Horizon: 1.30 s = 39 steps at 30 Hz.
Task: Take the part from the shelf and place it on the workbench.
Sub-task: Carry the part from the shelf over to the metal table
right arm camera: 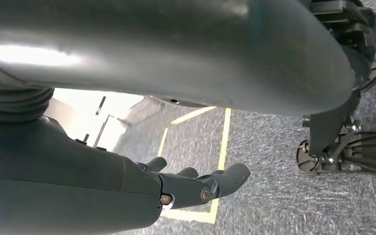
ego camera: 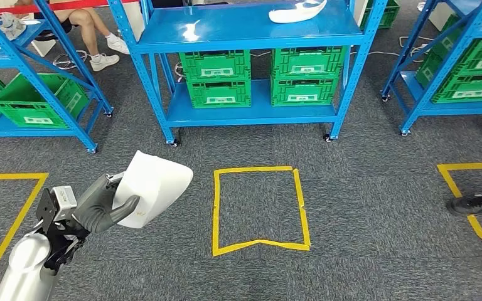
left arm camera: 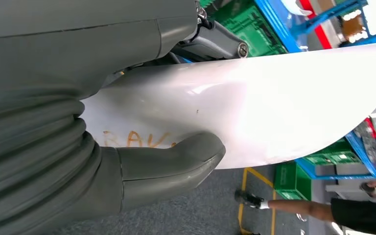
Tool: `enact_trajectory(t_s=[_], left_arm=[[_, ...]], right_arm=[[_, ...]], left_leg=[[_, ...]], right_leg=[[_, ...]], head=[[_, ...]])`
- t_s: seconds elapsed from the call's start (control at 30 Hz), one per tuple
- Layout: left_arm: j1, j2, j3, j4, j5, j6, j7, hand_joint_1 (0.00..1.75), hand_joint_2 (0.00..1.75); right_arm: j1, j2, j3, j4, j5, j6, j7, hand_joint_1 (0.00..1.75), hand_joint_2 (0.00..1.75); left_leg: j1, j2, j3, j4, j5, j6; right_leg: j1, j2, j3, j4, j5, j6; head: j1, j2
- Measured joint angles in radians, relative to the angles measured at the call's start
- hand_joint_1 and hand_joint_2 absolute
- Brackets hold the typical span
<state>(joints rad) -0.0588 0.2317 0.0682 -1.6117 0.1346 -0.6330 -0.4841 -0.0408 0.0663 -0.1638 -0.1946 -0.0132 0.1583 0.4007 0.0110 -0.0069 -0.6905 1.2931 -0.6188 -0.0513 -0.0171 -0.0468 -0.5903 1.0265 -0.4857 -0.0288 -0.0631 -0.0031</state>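
Part: smooth curved white shell, plastic perhaps, gripped by left robot hand.

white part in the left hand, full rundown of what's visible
The white part is a smooth, glossy curved shell, plastic by the look, broad with a rounded outer end. Faint orange handwriting sits near the gripped end, partly covered by the thumb. The left hand holds it off the floor, thumb pressed on one face and fingers behind the other. It hangs above grey carpet, beside the yellow taped square, in front of the blue shelf. Nothing else touches it.
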Motion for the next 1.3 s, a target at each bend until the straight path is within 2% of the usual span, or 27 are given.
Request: enact_trajectory(t_s=[0.03,0.07,0.13,0.2,0.27,0.3,0.33,0.4,0.43,0.47,0.5,0.53,0.57,0.63,0.7,0.77,0.8,0.87,0.93,0.97,1.0,1.03,1.07,1.1,1.17,1.23,1.3], left_arm=[[0.013,-0.003,0.005,-0.014,-0.003,0.002,0.005,1.75,1.75],[0.023,-0.006,0.011,-0.028,-0.006,0.003,0.009,1.75,1.75],[0.038,-0.013,0.023,-0.057,-0.011,0.005,0.015,1.75,1.75],[0.054,-0.021,0.034,-0.080,-0.015,0.005,0.018,1.75,1.75],[0.071,-0.028,0.044,-0.099,-0.018,0.005,0.021,1.75,1.75],[0.076,-0.032,0.047,-0.107,-0.018,0.005,0.022,1.75,1.75],[0.078,-0.035,0.049,-0.114,-0.019,0.005,0.024,1.75,1.75],[0.079,-0.046,0.051,-0.123,-0.021,0.003,0.025,1.75,1.75],[0.081,-0.051,0.051,-0.125,-0.022,0.001,0.026,1.75,1.75],[0.083,-0.055,0.051,-0.126,-0.023,-0.001,0.026,1.75,1.75],[0.086,-0.058,0.052,-0.127,-0.023,-0.003,0.026,1.75,1.75],[0.088,-0.059,0.052,-0.127,-0.024,-0.005,0.026,1.75,1.75],[0.090,-0.061,0.052,-0.127,-0.025,-0.006,0.026,1.75,1.75],[0.091,-0.063,0.053,-0.128,-0.026,-0.010,0.026,1.75,1.75],[0.093,-0.064,0.054,-0.130,-0.026,-0.015,0.026,1.75,1.75],[0.094,-0.063,0.059,-0.130,-0.026,-0.016,0.026,1.75,1.75],[0.095,-0.062,0.062,-0.129,-0.025,-0.017,0.026,1.75,1.75],[0.092,-0.059,0.068,-0.127,-0.025,-0.017,0.025,1.75,1.75],[0.088,-0.056,0.070,-0.123,-0.026,-0.017,0.023,1.75,1.75],[0.088,-0.056,0.070,-0.120,-0.027,-0.017,0.022,1.75,1.75],[0.088,-0.056,0.070,-0.116,-0.028,-0.017,0.019,1.75,1.75],[0.088,-0.056,0.070,-0.113,-0.030,-0.016,0.016,1.75,1.75],[0.088,-0.056,0.070,-0.109,-0.032,-0.016,0.012,1.75,1.75],[0.088,-0.055,0.070,-0.107,-0.033,-0.016,0.008,1.75,1.75],[0.085,-0.055,0.070,-0.105,-0.034,-0.015,0.001,1.75,1.75],[0.082,-0.054,0.070,-0.101,-0.034,-0.014,-0.005,1.75,1.75],[0.082,-0.053,0.073,-0.096,-0.034,-0.014,-0.009,1.75,1.75]], right_arm=[[0.000,0.000,0.003,0.000,0.001,0.000,0.000,0.00,0.00],[-0.001,0.001,0.006,0.000,0.002,0.000,0.000,0.00,0.00],[-0.002,0.001,0.012,0.000,0.001,0.000,0.000,0.00,0.00],[-0.004,0.001,0.015,0.000,0.001,0.000,0.000,0.00,0.00],[-0.007,0.001,0.017,0.000,0.000,0.000,0.000,0.00,0.00],[-0.008,0.000,0.018,0.000,-0.001,0.000,0.000,0.00,0.00],[-0.009,0.000,0.018,0.000,-0.002,0.000,0.000,0.00,0.00],[-0.008,0.000,0.018,0.000,-0.006,0.000,-0.001,0.00,0.00],[-0.006,0.000,0.018,0.000,-0.007,0.000,0.000,0.00,0.00],[-0.004,0.000,0.018,0.000,-0.007,0.000,0.000,0.00,0.00],[-0.003,0.000,0.018,0.000,-0.007,0.000,0.001,0.00,0.00],[-0.002,0.000,0.018,0.000,-0.007,0.000,0.001,0.00,0.00],[-0.002,0.000,0.018,0.000,-0.008,0.000,0.001,0.00,0.00],[-0.003,-0.001,0.018,0.000,-0.009,0.000,0.000,0.00,0.00],[-0.004,0.000,0.018,0.000,-0.012,0.000,-0.005,0.00,0.00],[-0.005,0.000,0.018,0.000,-0.016,-0.002,-0.007,0.00,0.00],[-0.007,0.001,0.018,0.000,-0.019,-0.002,-0.005,0.00,0.00],[-0.009,0.003,0.018,0.000,-0.022,-0.009,-0.003,0.00,0.00],[-0.008,0.003,0.018,0.000,-0.024,-0.016,-0.004,0.00,0.00],[-0.006,0.004,0.018,0.000,-0.025,-0.018,-0.004,0.00,0.00],[-0.003,0.004,0.018,0.000,-0.026,-0.018,-0.004,0.00,0.00],[-0.001,0.004,0.018,0.000,-0.027,-0.018,-0.003,0.00,0.00],[0.000,0.004,0.018,0.000,-0.029,-0.018,-0.003,0.00,0.00],[0.000,0.004,0.018,0.000,-0.030,-0.018,-0.002,0.00,0.00],[-0.002,0.003,0.018,0.000,-0.034,-0.018,-0.003,0.00,0.00],[-0.003,0.003,0.018,0.000,-0.036,-0.019,-0.003,0.00,0.00],[-0.005,0.003,0.018,0.000,-0.037,-0.021,-0.001,0.00,0.00]], left_leg=[[0.000,0.005,0.020,-0.033,0.024,0.000],[0.000,0.017,0.058,-0.100,0.057,0.002],[-0.006,0.062,0.127,-0.233,0.099,0.012],[-0.014,0.078,0.144,-0.281,0.105,0.026],[-0.012,0.053,0.140,-0.283,0.115,0.041],[-0.009,0.042,0.140,-0.286,0.120,0.048],[-0.006,0.031,0.140,-0.289,0.126,0.055],[-0.004,0.007,0.134,-0.290,0.135,0.064],[-0.004,-0.006,0.130,-0.289,0.137,0.066],[-0.004,-0.020,0.126,-0.287,0.139,0.067],[-0.005,-0.034,0.122,-0.284,0.141,0.066],[-0.005,-0.049,0.118,-0.280,0.142,0.065],[-0.005,-0.062,0.115,-0.276,0.143,0.063],[-0.005,-0.086,0.109,-0.267,0.144,0.055],[-0.005,-0.107,0.100,-0.264,0.147,0.042],[-0.004,-0.126,0.093,-0.269,0.154,0.027],[-0.003,-0.125,0.090,-0.269,0.156,0.022],[-0.006,-0.077,0.069,-0.232,0.130,0.014],[-0.007,-0.017,0.023,-0.126,0.067,0.006],[-0.005,-0.006,-0.003,-0.065,0.039,0.002],[-0.003,-0.001,-0.018,-0.023,0.025,0.001],[-0.003,0.002,-0.015,-0.016,0.029,0.000],[-0.002,0.007,0.008,-0.048,0.049,0.001],[-0.003,0.019,0.046,-0.110,0.078,0.004],[-0.011,0.063,0.118,-0.237,0.114,0.017],[-0.019,0.081,0.136,-0.282,0.118,0.031],[-0.017,0.055,0.134,-0.284,0.124,0.041]], right_leg=[[0.000,-0.012,0.000,0.001,0.000,0.000],[0.000,-0.023,0.001,0.002,0.000,0.001],[0.004,-0.044,0.002,0.004,-0.002,0.007],[0.008,-0.062,0.006,0.004,-0.001,0.018],[0.007,-0.076,0.010,0.002,0.000,0.031],[0.006,-0.064,0.008,0.009,-0.009,0.037],[0.005,-0.041,-0.001,0.034,-0.028,0.042],[0.003,0.019,-0.047,0.146,-0.097,0.047],[0.003,0.035,-0.075,0.214,-0.129,0.047],[0.004,0.042,-0.096,0.263,-0.145,0.047],[0.005,0.044,-0.099,0.276,-0.141,0.045],[0.005,0.047,-0.084,0.250,-0.121,0.042],[0.005,0.053,-0.055,0.195,-0.091,0.039],[0.005,0.090,0.010,0.068,-0.049,0.032],[0.007,0.113,0.036,0.012,-0.040,0.025],[0.009,0.094,0.034,0.010,-0.034,0.015],[0.008,0.083,0.034,0.007,-0.030,0.008],[0.004,0.059,0.034,0.001,-0.024,-0.004],[0.006,0.034,0.031,-0.001,-0.022,-0.010],[0.007,0.020,0.029,-0.001,-0.022,-0.011],[0.007,0.005,0.027,0.000,-0.022,-0.011],[0.008,-0.010,0.026,0.000,-0.022,-0.011],[0.008,-0.023,0.025,0.000,-0.022,-0.011],[0.008,-0.036,0.026,0.001,-0.022,-0.010],[0.012,-0.058,0.029,0.001,-0.023,-0.005],[0.015,-0.079,0.032,0.001,-0.024,0.006],[0.014,-0.096,0.036,-0.001,-0.026,0.019]], head=[[0.000,0.000],[0.000,0.000],[0.000,0.000],[0.000,0.000],[0.001,0.000],[0.001,0.000],[0.003,0.000],[0.006,0.000],[0.007,0.000],[0.007,0.000],[0.007,0.000],[0.008,0.000],[0.008,0.000],[0.008,0.000],[0.008,0.000],[0.008,0.000],[0.008,0.000],[0.003,0.000],[-0.002,0.000],[-0.002,0.000],[-0.002,0.000],[-0.002,0.000],[-0.002,0.000],[-0.002,0.000],[-0.002,0.000],[-0.001,0.000],[-0.001,0.000]])
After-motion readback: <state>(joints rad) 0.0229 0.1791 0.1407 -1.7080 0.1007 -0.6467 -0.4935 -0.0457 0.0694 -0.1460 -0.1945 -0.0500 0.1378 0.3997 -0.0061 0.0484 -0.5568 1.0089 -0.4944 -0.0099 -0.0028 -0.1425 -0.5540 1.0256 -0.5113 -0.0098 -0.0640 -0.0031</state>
